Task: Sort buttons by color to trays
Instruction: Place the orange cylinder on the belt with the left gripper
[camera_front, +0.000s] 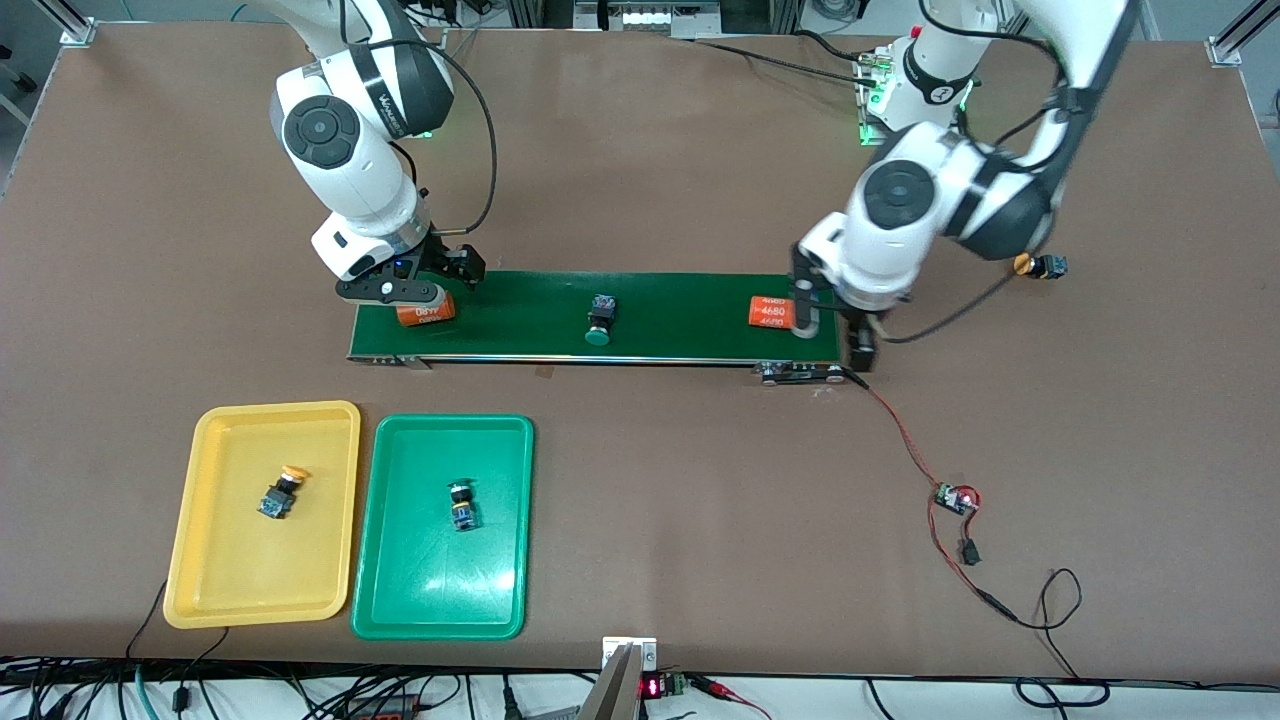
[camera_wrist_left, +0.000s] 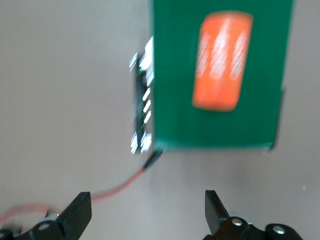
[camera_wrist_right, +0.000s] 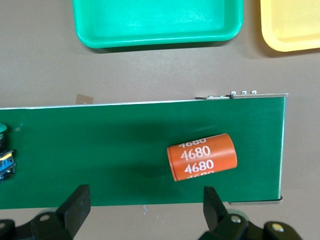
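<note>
- I see L hand (camera_front: 806, 318) wide, empty, over belt (camera_front: 680, 300) end by orange cyl (camera_front: 771, 312).
- R hand (camera_front: 440, 272) wide, empty, over other cyl (camera_front: 426, 312).
- Green button (camera_front: 600, 320) mid-belt.

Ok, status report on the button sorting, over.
Left gripper and right gripper over green belt, jaws open. Green-capped button on belt, orange cylinders flanking it.
</note>
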